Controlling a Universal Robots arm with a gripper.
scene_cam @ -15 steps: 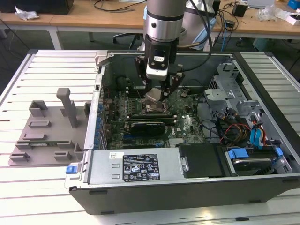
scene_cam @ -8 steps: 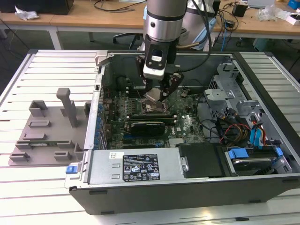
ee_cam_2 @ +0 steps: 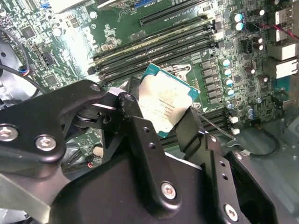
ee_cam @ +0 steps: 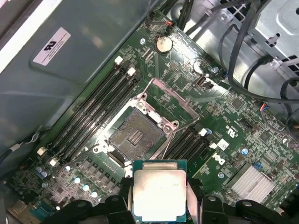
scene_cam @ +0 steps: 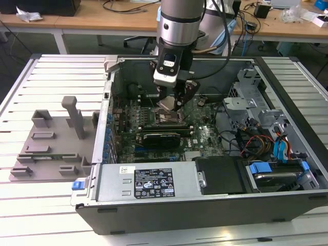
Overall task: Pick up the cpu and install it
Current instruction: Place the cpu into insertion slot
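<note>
**Inspector:** End effector?

**Examiner:** The gripper [ee_cam_2: 163, 111] is clamped on the cpu [ee_cam_2: 164, 100] by two opposite edges, above the motherboard [ee_cam: 233, 122].

**Inspector:** Differences between views?

**Examiner:** First wrist view: the socket [ee_cam: 135, 135] is uncovered and the cpu is apart from it. Exterior view: open computer case [scene_cam: 205, 212], with a grey tray [scene_cam: 46, 154] outside it at the exterior view's left.

**Inspector:** Orientation?

**Examiner:** Square, so no long axis. The metal plate faces the wrist cameras.

The cpu [ee_cam_2: 166, 100] is a small flat square chip: a silver-grey metal top plate with faint print, ringed by a teal-green rim. It is clamped at two opposite edges between the fingers of the gripper [ee_cam_2: 161, 113], top plate up and slightly tilted. It hangs clear of the motherboard [ee_cam: 224, 107] — near the open, empty socket [ee_cam: 135, 135], not seated.
</note>
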